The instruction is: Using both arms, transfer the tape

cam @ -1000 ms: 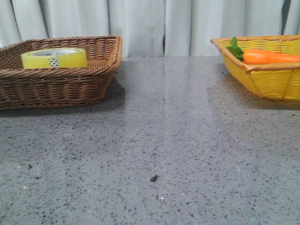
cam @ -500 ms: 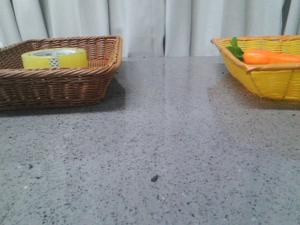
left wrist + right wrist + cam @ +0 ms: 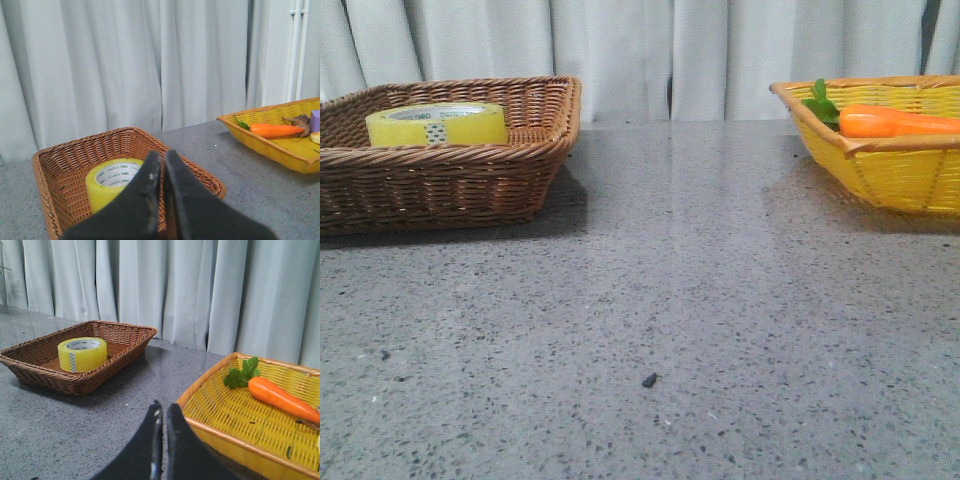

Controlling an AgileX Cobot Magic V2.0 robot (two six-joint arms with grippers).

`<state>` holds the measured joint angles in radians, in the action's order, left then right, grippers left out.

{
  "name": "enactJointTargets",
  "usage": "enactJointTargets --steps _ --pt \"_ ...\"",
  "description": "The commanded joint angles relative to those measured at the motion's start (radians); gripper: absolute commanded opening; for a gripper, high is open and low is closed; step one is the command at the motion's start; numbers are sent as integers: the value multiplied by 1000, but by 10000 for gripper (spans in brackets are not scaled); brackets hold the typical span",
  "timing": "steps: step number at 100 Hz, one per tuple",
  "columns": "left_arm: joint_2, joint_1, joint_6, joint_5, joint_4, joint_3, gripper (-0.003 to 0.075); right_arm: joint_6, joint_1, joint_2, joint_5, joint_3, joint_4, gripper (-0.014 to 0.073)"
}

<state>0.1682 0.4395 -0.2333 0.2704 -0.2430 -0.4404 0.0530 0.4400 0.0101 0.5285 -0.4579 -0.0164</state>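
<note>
The yellow tape roll point(image 3: 436, 124) lies flat in the brown wicker basket point(image 3: 450, 175) at the far left of the table. It also shows in the left wrist view point(image 3: 107, 185) and the right wrist view point(image 3: 82, 354). My left gripper point(image 3: 162, 159) is shut and empty, held near the basket with the tape beyond its tips. My right gripper point(image 3: 163, 411) is shut and empty, over the table beside the yellow basket point(image 3: 235, 432). Neither gripper shows in the front view.
The yellow basket point(image 3: 890, 165) at the far right holds an orange carrot point(image 3: 895, 122) with green leaves. A small dark speck point(image 3: 648, 380) lies on the grey speckled table. White curtains hang behind the table.
</note>
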Motion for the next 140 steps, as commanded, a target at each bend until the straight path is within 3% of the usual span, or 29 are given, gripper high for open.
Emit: enactJointTargets --steps 1,11,22,38,59,140 --pt "7 -4 3 -125 -36 10 -21 12 -5 -17 -80 -22 -11 -67" --pt "0 -11 -12 -226 48 105 -21 12 -5 -17 -80 -22 -11 -67" --pt "-40 -61 -9 -236 112 271 -21 12 -5 -17 -80 -22 -11 -67" --pt "-124 -147 122 -243 114 453 -21 12 -5 -17 -80 -22 -11 -67" --pt "-174 -205 137 -17 150 453 -21 12 -5 -17 -79 -22 -11 -67" --pt "-204 -213 139 -4 125 453 -21 12 -5 -17 -79 -22 -11 -67"
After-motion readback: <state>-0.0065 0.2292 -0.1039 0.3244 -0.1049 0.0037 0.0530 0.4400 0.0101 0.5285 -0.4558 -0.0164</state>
